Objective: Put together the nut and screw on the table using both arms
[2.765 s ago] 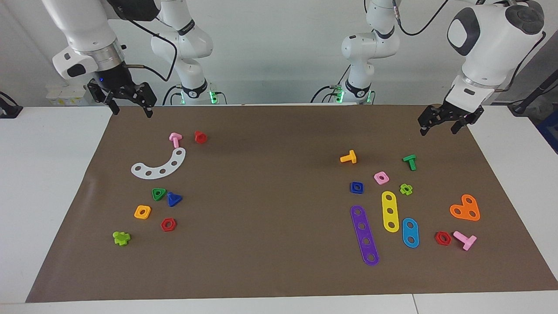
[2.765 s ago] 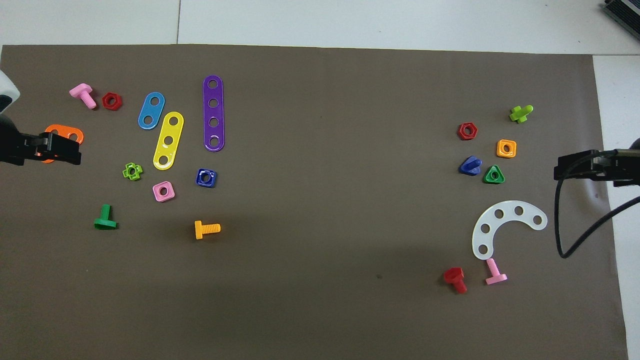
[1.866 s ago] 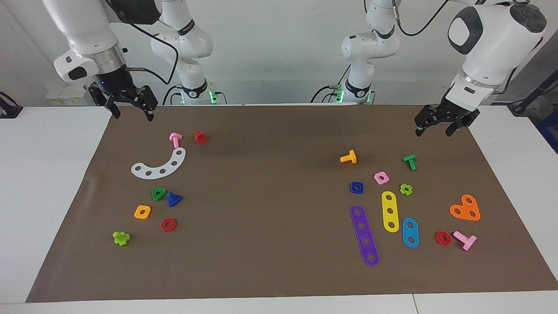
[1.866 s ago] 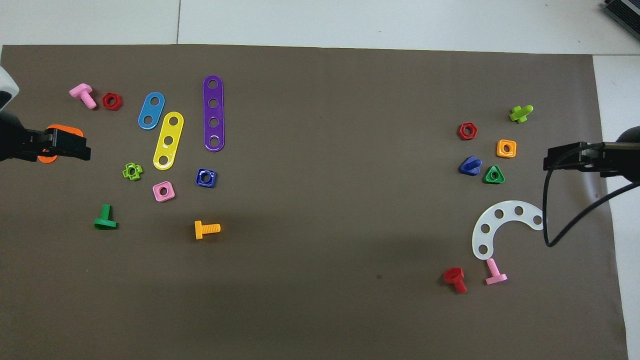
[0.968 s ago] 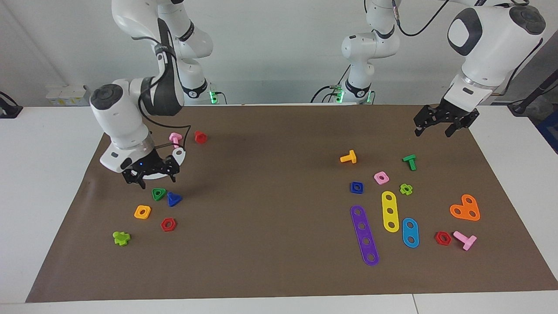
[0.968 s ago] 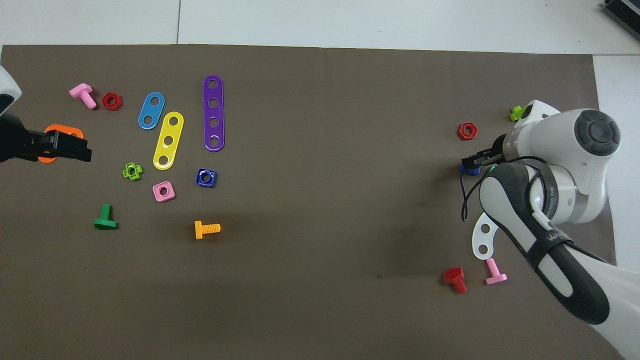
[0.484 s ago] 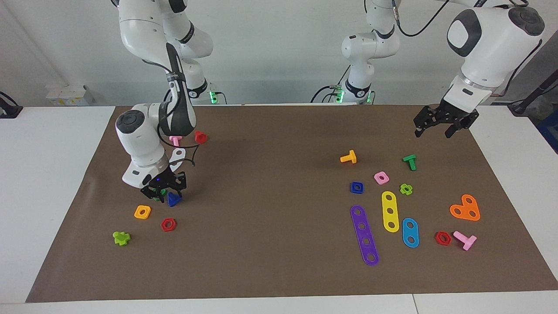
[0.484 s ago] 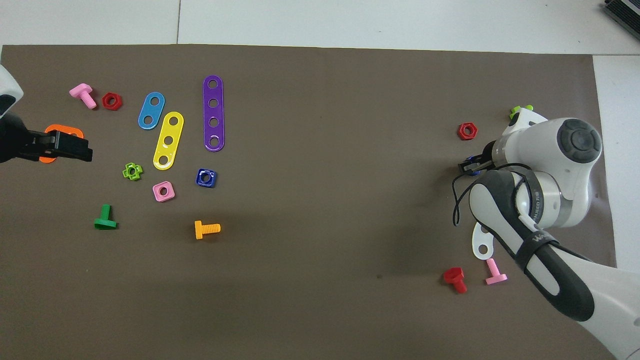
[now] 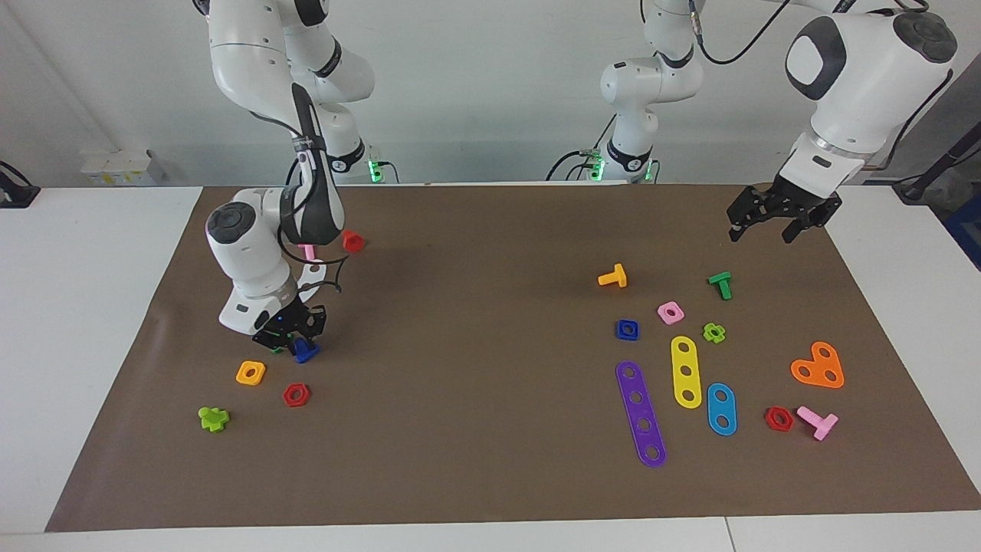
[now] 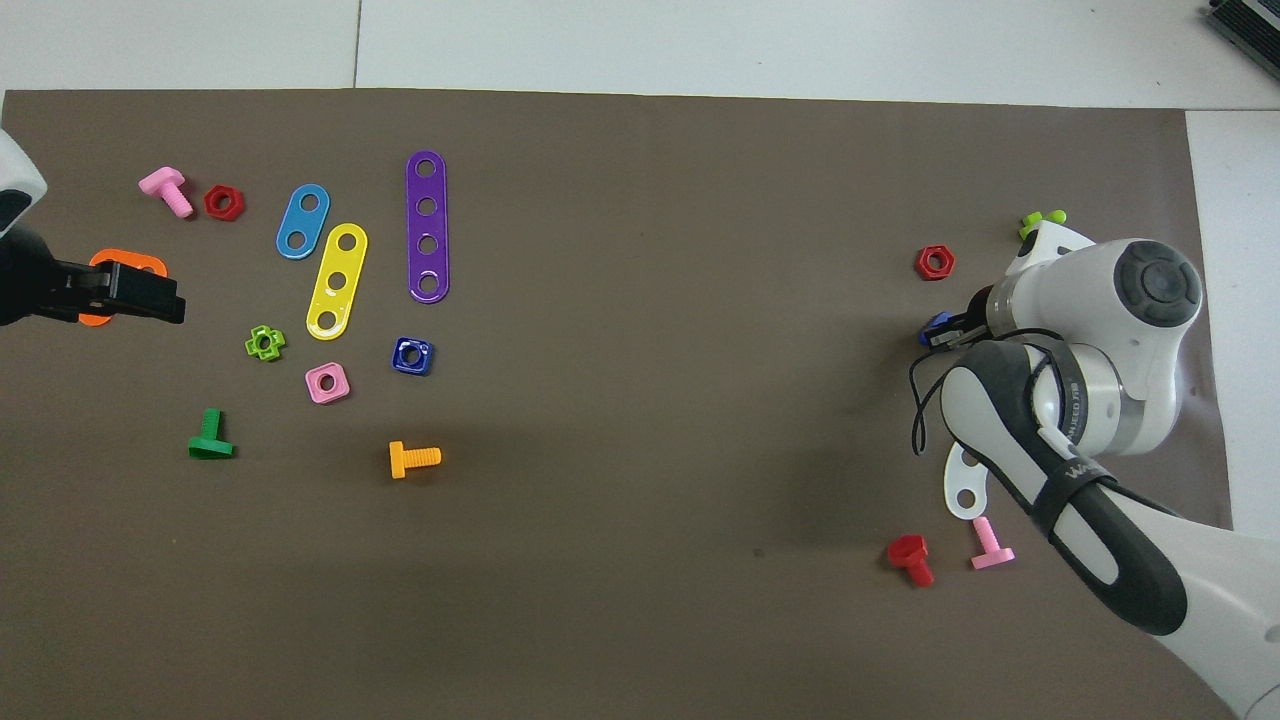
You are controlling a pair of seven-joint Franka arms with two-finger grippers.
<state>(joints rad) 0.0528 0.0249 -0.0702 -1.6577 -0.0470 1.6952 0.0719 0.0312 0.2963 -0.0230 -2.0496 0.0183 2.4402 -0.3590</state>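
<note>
The right gripper (image 9: 295, 343) is down at the counter (image 9: 475, 368) on the screw (image 9: 306, 351), its fingers drawn in around it; whether they grip it yet cannot be told. The screw lies toward the right arm's end, just beside the red hex nut (image 9: 296, 395) and nearer to the robots than it. The nut (image 9: 627, 330) sits toward the left arm's end, beside the pink nut (image 9: 670, 312). The left gripper (image 9: 770, 222) waits in the air, fingers spread, over the mat's edge near the green bolt (image 9: 720, 284).
</note>
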